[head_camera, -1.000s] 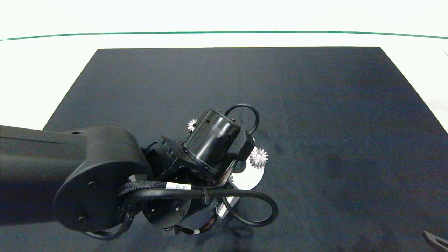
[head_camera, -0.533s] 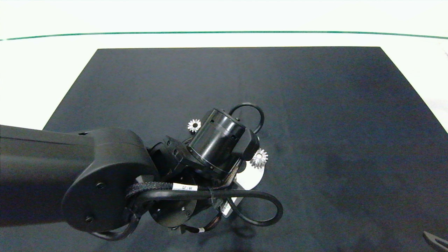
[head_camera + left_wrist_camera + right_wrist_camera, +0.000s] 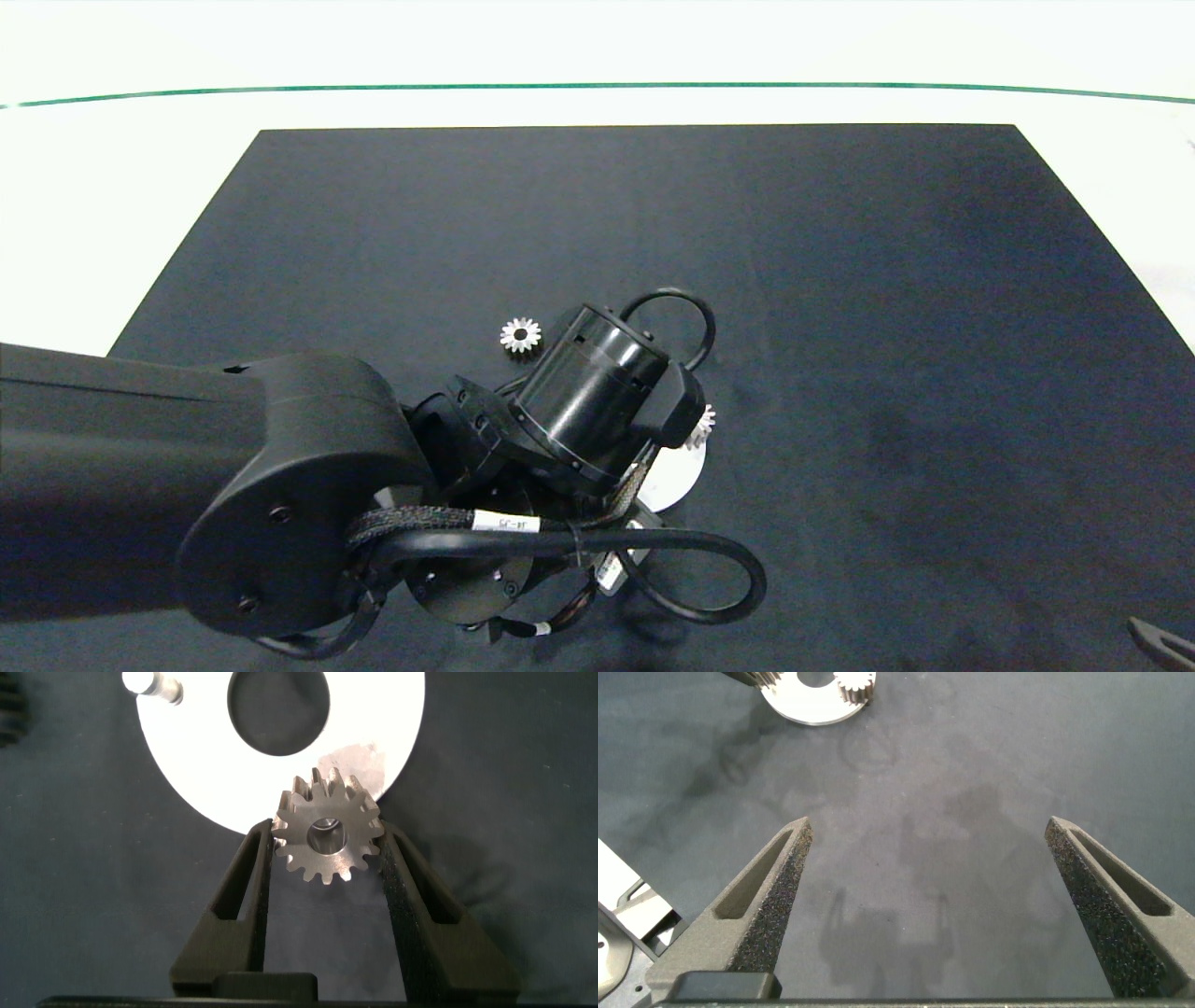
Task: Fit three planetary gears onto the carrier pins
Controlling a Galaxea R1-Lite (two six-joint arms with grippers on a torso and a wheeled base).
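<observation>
My left gripper (image 3: 327,842) is shut on one silver planetary gear (image 3: 329,840), held flat just over the rim of the white carrier disc (image 3: 187,756). One bare carrier pin (image 3: 154,683) stands on the disc's far side; a pale shape shows right under the held gear. In the head view the left arm hides most of the disc (image 3: 674,478). A second gear (image 3: 702,425) peeks out on the disc's right edge, and a third gear (image 3: 521,334) lies loose on the mat behind the arm. My right gripper (image 3: 929,859) hangs open over bare mat.
A black mat (image 3: 840,280) covers the white table. The right gripper's tip (image 3: 1158,639) shows at the head view's near right corner. From the right wrist the disc (image 3: 808,705) with a gear (image 3: 854,683) sits far off.
The left arm has shifted right and slightly nearer, covering more of the gear on the disc and uncovering the loose gear behind it. The right gripper has not moved.
</observation>
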